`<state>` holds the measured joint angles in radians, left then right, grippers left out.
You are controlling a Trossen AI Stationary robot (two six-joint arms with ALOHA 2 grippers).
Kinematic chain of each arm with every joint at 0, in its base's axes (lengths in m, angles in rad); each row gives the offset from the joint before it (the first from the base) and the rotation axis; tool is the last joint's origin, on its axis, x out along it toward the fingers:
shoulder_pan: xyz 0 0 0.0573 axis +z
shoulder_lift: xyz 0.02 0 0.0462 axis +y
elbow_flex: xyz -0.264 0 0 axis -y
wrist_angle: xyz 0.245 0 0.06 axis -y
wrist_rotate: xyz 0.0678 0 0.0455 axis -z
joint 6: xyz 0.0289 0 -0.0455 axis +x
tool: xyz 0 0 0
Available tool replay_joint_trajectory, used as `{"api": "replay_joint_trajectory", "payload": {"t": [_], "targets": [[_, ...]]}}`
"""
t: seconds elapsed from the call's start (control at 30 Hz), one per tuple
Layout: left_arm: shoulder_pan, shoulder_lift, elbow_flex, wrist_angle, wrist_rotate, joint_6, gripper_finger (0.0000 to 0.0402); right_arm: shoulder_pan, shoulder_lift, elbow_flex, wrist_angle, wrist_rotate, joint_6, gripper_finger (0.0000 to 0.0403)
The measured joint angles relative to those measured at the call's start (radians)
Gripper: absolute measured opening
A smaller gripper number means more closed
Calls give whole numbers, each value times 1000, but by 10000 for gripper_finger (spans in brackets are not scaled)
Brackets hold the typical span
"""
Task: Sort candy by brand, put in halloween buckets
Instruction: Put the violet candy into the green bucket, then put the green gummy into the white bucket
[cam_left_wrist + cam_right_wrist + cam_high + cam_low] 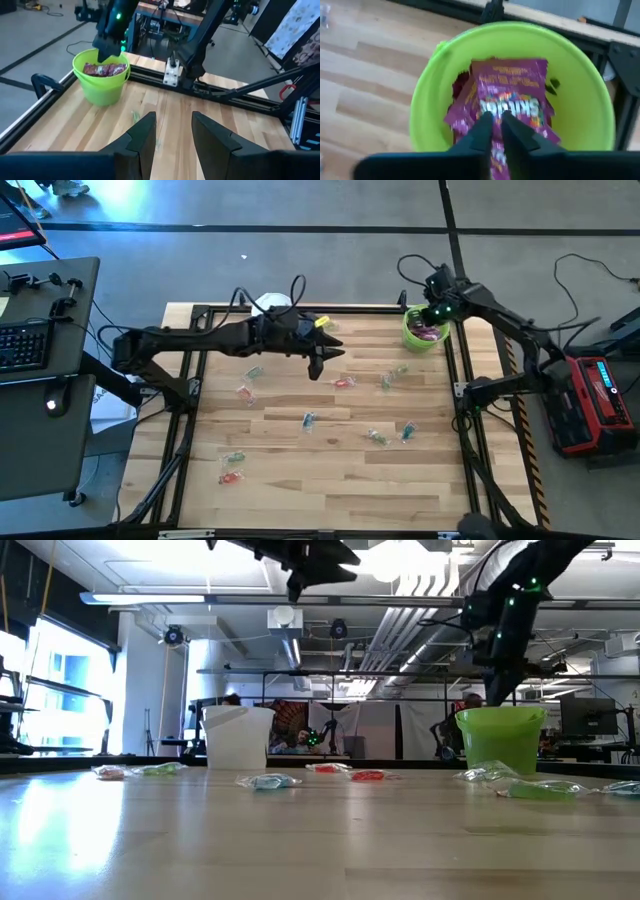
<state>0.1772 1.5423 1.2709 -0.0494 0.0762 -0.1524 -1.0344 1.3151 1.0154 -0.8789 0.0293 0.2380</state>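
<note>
As seen from above, small clear-wrapped green, red and bluish candies point(308, 420) lie scattered on the wooden table point(300, 480), unsorted; no purple packets remain there. Low view: the white translucent bucket point(238, 737) looks empty. Left wrist: left gripper point(172, 137) spread, empty. Right wrist: right gripper point(496, 122), jaws near together, above purple packets point(510, 95) in the lime green bucket point(580, 110).

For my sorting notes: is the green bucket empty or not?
Not empty. Purple packets lie inside the green bucket, below the right gripper.
</note>
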Motion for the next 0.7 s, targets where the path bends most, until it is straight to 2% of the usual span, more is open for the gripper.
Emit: {"api": "replay_joint_trajectory", "payload": {"t": [0.07, 0.23, 0.4, 0.53, 0.7], "targets": [[-1, -10, 0, 1, 0, 0, 115, 0, 0, -36, 54, 2, -11, 7], [-1, -31, 0, -8, 0, -3, 114, 0, 0, -114, 149, 4, -2, 23], [-13, -27, 0, -9, -22, -1, 108, 0, 8, -160, 180, 3, -4, 15], [-35, -25, -44, 45, -64, 14, 83, 5, -10, -145, 158, 6, -26, 2], [-37, -51, -141, 169, -54, -33, 45, 37, -108, -79, 125, 19, -29, 1]]}}
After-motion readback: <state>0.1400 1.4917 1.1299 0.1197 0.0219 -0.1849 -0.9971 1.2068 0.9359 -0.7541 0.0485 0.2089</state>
